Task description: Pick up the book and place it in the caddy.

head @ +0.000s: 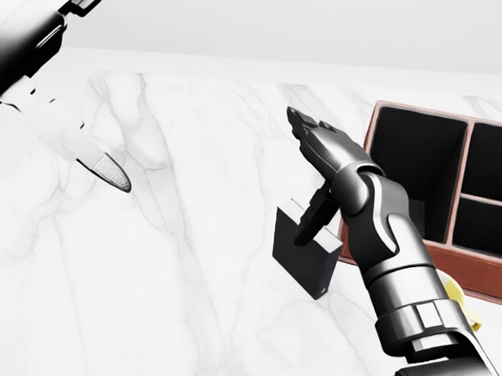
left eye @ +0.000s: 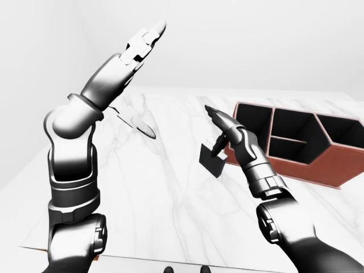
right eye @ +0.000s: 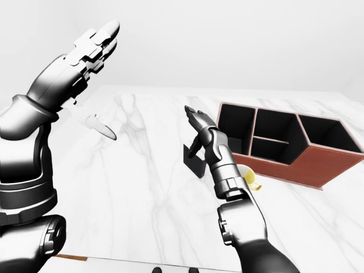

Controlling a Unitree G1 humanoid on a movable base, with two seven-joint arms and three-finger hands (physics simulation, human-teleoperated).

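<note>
While standing on edge on the white marble table [head: 149,259], dark book [head: 302,257] sits just left of the red-brown caddy [head: 414,247] in the head view. Right hand [head: 317,178] over the book's top edge; fingers spread, one lower finger [head: 310,223] reaching down at the upper right corner, not closed round it. Contact: cannot tell. Left hand [left eye: 142,42] raised high at upper left of the left-eye view, fingers straight and apart, holding nothing. Caddy compartments dark. Yellow-and-white object [right eye: 250,177] partly hidden behind the right forearm.
</note>
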